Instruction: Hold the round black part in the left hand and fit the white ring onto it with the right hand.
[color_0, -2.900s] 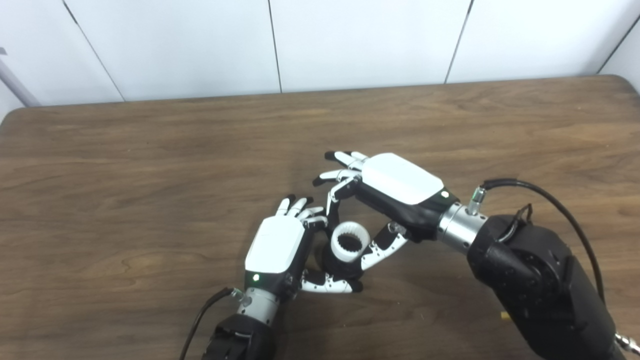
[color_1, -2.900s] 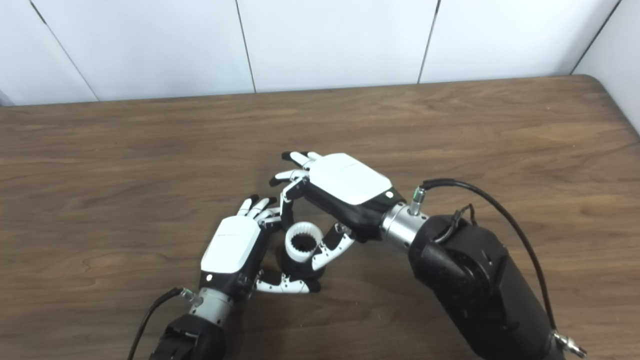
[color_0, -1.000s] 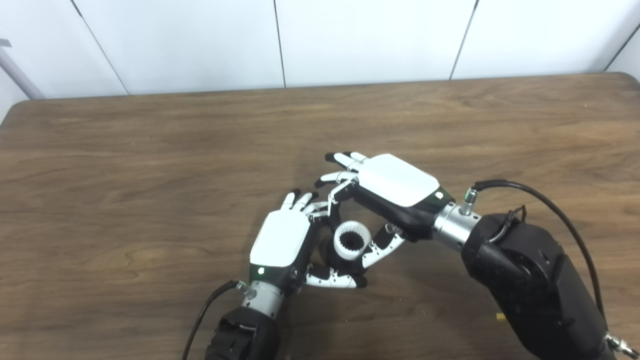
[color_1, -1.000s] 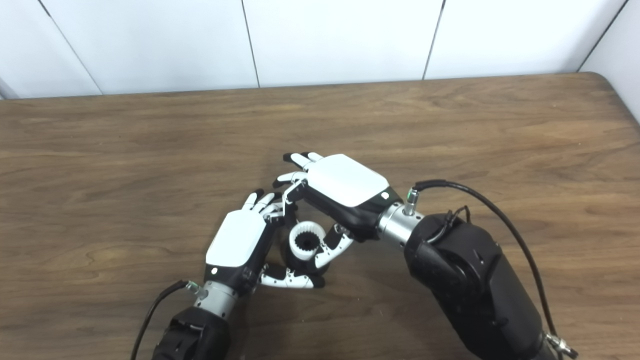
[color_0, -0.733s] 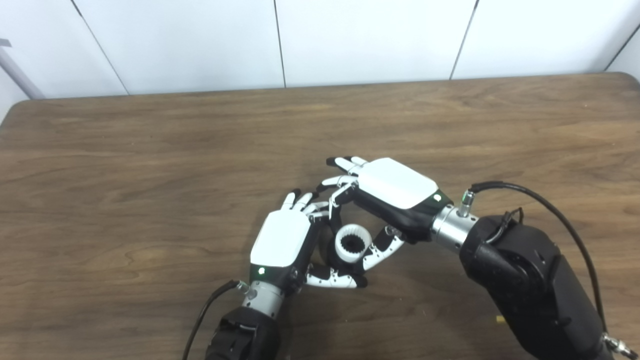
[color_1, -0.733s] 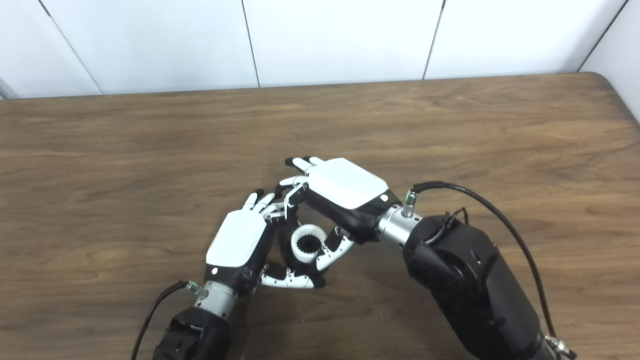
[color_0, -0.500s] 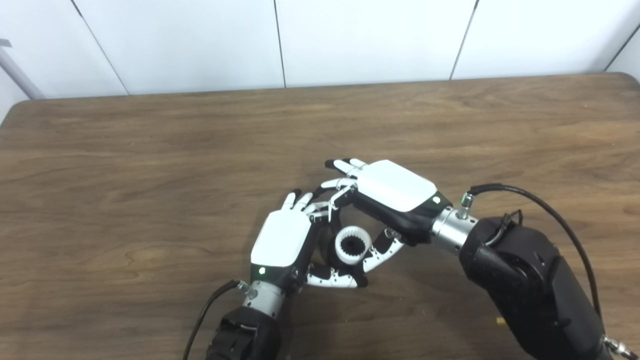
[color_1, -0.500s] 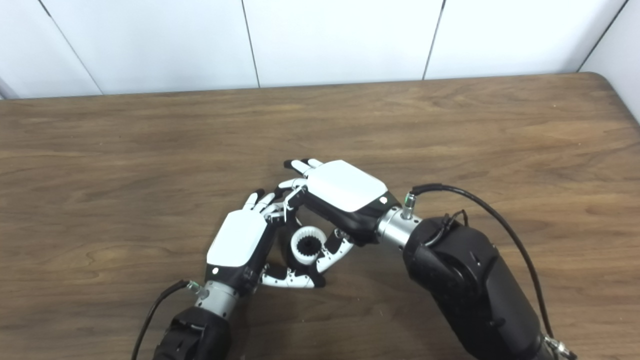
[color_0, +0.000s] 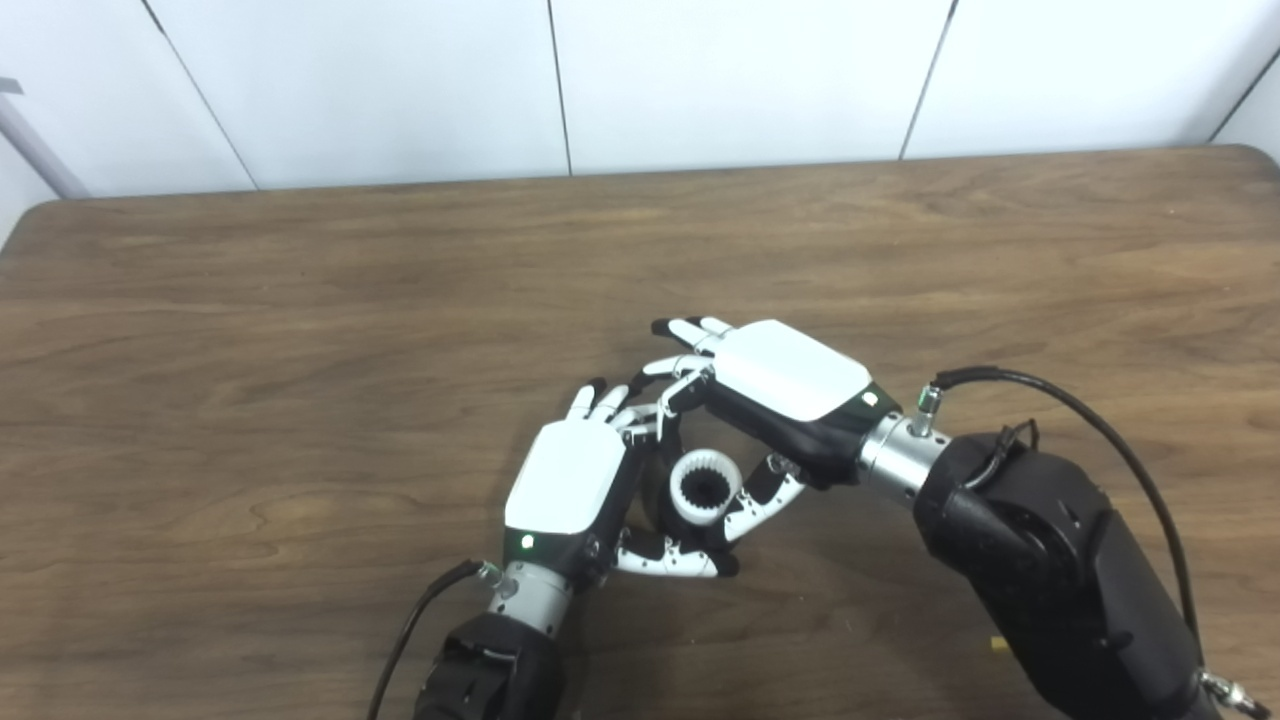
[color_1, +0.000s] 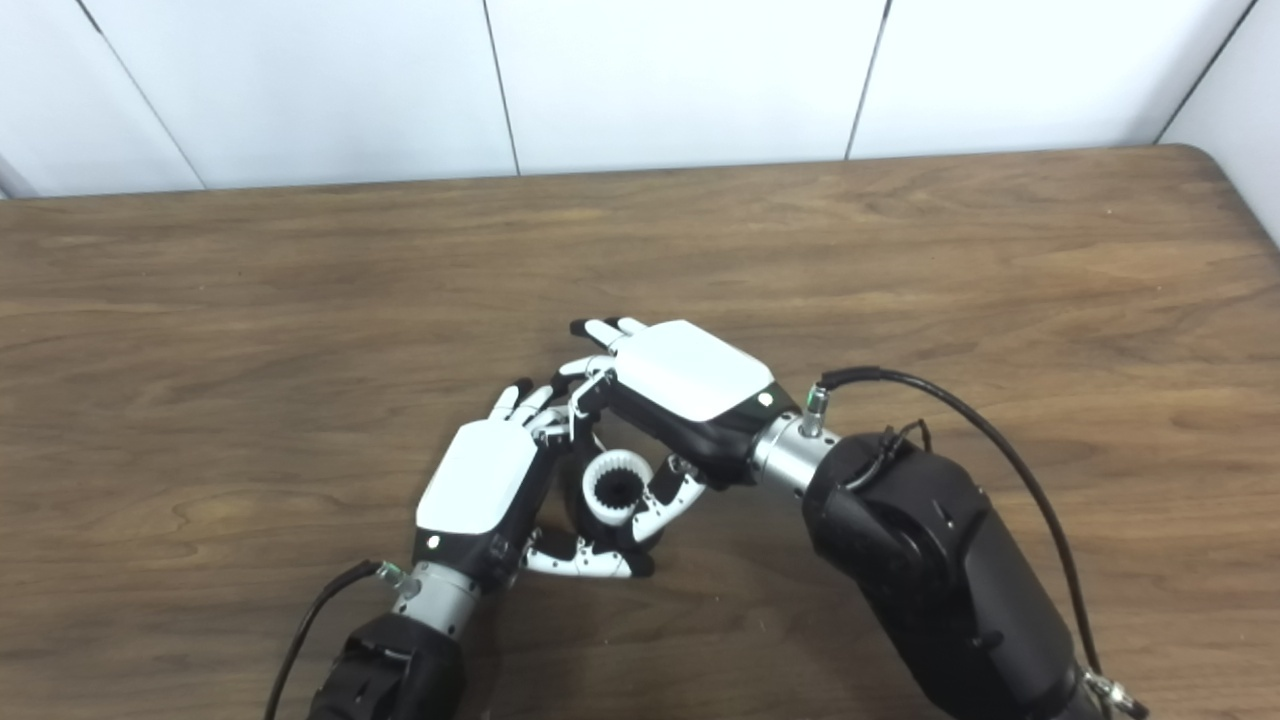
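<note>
Change: since half a second ago the right hand (color_0: 785, 385) has barely shifted; over the last three seconds it has sunk a little toward the lower centre of the frame, closing on the left hand (color_0: 570, 480).
Containers: the only holder in view is the left hand's cupped grip, and in it sits the round black part (color_0: 668, 515).
Left hand: clamped around the round black part, thumb (color_0: 665, 558) curled beneath it, low in the centre.
Right hand: thumb and one finger pinch the white ring (color_0: 705, 487); the other fingers (color_0: 685, 330) stretch out apart.
White ring: centre of the frame, toothed inside, dark in the middle, seated atop the black part.
Table (color_0: 300, 300): brown wood grain, filling most of the picture.
Hidden: most of the black part is covered by fingers and ring; how far the ring is seated cannot be told.
</note>
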